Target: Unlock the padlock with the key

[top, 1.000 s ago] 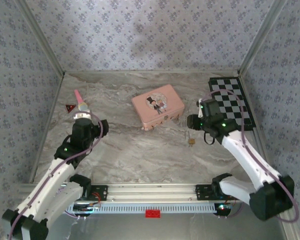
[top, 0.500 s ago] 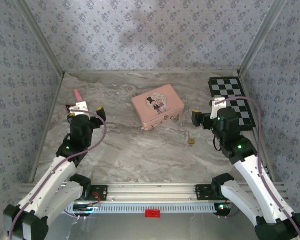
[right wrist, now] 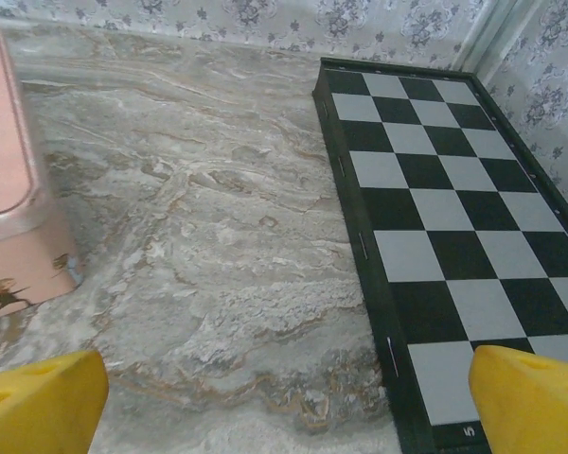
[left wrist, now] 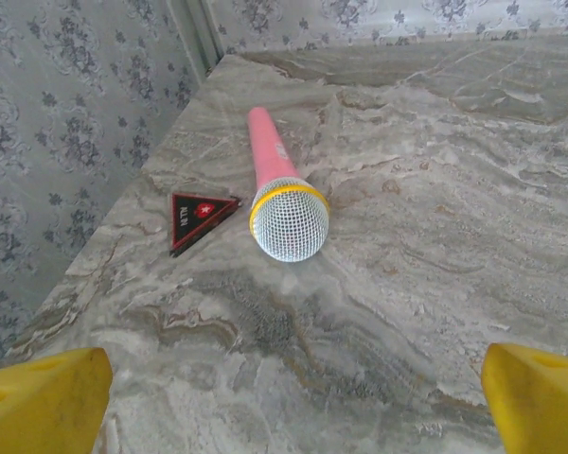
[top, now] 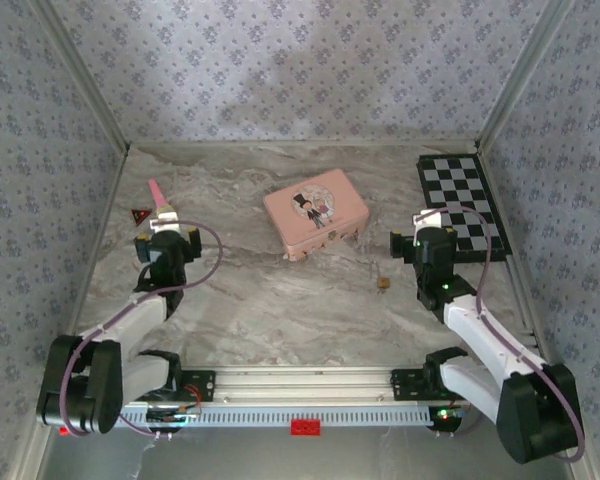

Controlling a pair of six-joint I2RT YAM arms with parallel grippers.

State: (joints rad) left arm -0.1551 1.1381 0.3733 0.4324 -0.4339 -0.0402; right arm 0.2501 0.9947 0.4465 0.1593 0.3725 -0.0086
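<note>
Showing padlock from top, microphone from left wrist.

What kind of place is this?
Likely a staged robot test cell, not a home: wallpapered panels enclose a marble-look tabletop holding unrelated props, a pink tin and a microphone.

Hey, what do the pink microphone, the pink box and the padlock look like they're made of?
The microphone: glossy pink handle, probably plastic, with a silvery wire-mesh head and yellow ring. The pink box: smooth painted surface, rounded corners, likely tin, though unsure. The padlock: brass-gold colour, apparently metal, too small to confirm.
</note>
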